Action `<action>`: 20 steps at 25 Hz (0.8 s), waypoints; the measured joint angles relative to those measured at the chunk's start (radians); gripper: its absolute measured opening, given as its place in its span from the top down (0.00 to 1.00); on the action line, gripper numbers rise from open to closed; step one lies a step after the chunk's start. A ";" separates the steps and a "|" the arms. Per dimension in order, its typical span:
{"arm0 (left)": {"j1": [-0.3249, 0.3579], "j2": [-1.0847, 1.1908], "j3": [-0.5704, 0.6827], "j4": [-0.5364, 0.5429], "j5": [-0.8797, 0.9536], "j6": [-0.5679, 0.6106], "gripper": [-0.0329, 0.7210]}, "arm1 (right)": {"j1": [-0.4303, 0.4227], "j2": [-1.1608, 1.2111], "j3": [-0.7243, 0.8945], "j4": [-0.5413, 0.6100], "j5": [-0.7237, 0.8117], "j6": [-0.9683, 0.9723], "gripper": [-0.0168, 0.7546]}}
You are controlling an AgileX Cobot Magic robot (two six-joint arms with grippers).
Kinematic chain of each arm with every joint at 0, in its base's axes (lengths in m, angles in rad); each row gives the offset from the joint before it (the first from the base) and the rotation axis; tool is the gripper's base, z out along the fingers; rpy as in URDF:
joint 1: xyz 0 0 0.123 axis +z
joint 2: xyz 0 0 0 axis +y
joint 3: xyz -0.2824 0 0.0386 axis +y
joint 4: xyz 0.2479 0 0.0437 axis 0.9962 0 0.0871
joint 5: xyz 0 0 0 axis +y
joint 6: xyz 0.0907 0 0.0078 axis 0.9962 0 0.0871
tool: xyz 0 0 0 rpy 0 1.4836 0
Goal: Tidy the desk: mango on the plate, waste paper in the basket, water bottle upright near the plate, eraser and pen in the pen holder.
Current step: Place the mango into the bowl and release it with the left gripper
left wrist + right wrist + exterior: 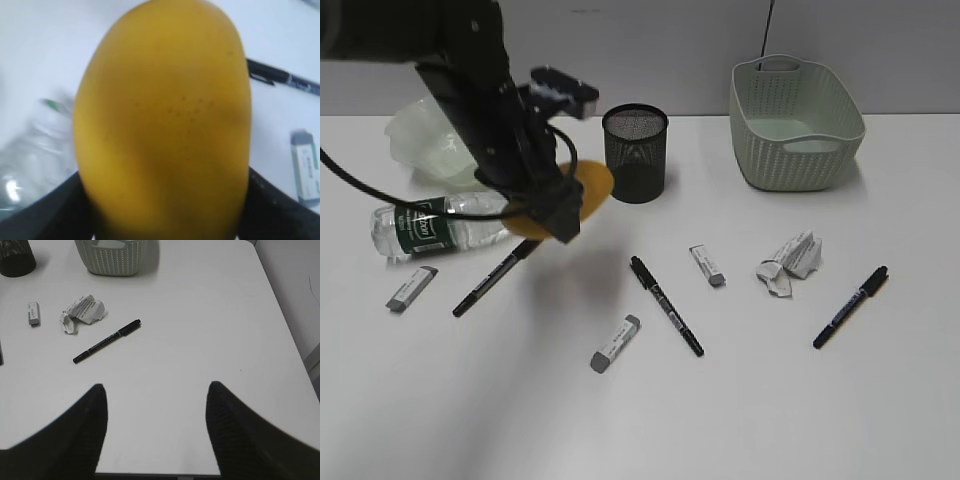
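Mango step: left gripper (552,205) has its jaws closed round the mango (582,190), lifted above the desk (740,400); next, carry toward ten o'clock to the plate (425,140); right gripper (156,405) open, empty.

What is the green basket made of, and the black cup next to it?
The basket looks like moulded plastic: smooth, matte pale green, with a woven pattern pressed into its sides. The black cup seems to be wire mesh, probably metal: you can see through its fine grid.
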 joint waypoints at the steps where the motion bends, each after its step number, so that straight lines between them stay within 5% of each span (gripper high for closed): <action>1: 0.016 -0.011 -0.032 0.008 0.000 -0.002 0.22 | 0.000 0.000 0.000 0.000 0.000 0.000 0.33; 12: 0.316 0.009 -0.233 -0.032 -0.272 -0.014 0.22 | 0.000 0.000 0.000 0.000 -0.001 0.000 0.33; 20: 0.390 0.202 -0.234 -0.106 -0.472 -0.014 0.22 | 0.000 0.000 0.000 0.000 -0.001 0.000 0.33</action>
